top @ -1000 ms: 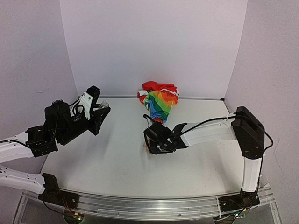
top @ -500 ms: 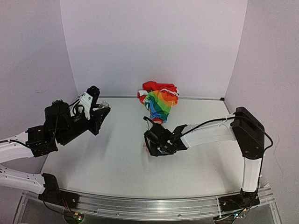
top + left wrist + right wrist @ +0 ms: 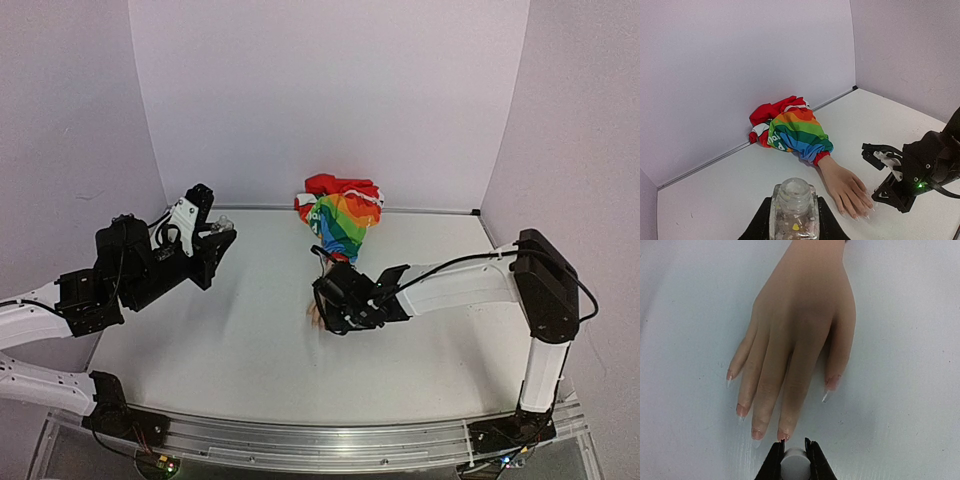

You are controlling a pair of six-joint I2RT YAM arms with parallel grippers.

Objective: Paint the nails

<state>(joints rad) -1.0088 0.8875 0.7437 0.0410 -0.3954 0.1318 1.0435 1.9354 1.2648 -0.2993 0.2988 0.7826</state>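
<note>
With right gripper (image 3: 794, 452), pinching white cap (image 3: 794, 463) just beside nails (image 3: 783, 435) of fake hand (image 3: 800, 305); with left gripper (image 3: 792, 222), clamping clear bottle (image 3: 792, 200).

Fake hand (image 3: 800, 325) flat, nails (image 3: 783, 435) just above fingers (image 3: 774, 462) pinching white cap (image 3: 794, 465).

On the table (image 3: 250, 350), the sleeve (image 3: 797, 131) lies behind the fake hand (image 3: 800, 325), the right tool (image 3: 794, 454) apparently just before the nails (image 3: 783, 434).

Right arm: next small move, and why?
Probably ease the right tool slightly forward onto the nearest nail. It is shut on a white cap that sits just short of that fingertip of the fake hand, lined up with it; the brush itself is hidden, so go gently. The left tool holds the bottle well aside.
</note>
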